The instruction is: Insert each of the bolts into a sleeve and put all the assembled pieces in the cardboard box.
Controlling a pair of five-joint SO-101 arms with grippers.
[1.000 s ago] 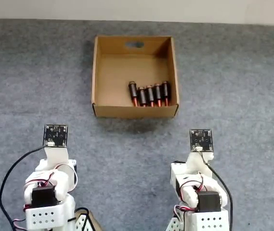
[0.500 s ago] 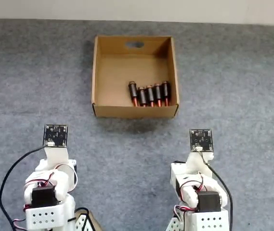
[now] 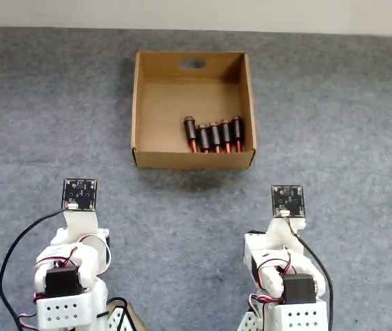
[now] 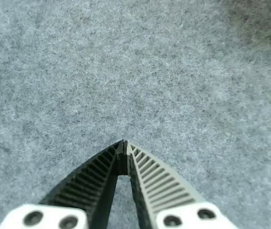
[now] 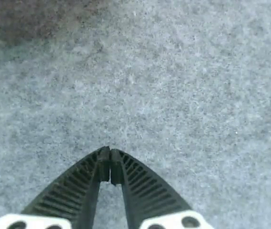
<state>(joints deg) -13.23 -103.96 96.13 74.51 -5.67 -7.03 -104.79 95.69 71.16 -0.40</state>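
Five bolt-sleeve pieces (image 3: 213,135) lie in row in cardboard box (image 3: 161,103), near right corner, well apart from both grippers. Left gripper (image 4: 124,145) and right gripper (image 5: 110,151): fingers together, empty, over grey carpet (image 4: 125,71). Nothing moved since earlier.

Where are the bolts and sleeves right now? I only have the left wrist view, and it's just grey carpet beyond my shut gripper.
Observer: Five assembled pieces lie side by side in the cardboard box, against its near wall, toward the right corner.
Operator: Where is that box from the arms?
Observer: Ahead of the left arm and the right arm, about midway between them, apart from both.
Operator: And the right gripper?
Observer: The right gripper is shut with nothing in it, over bare carpet.
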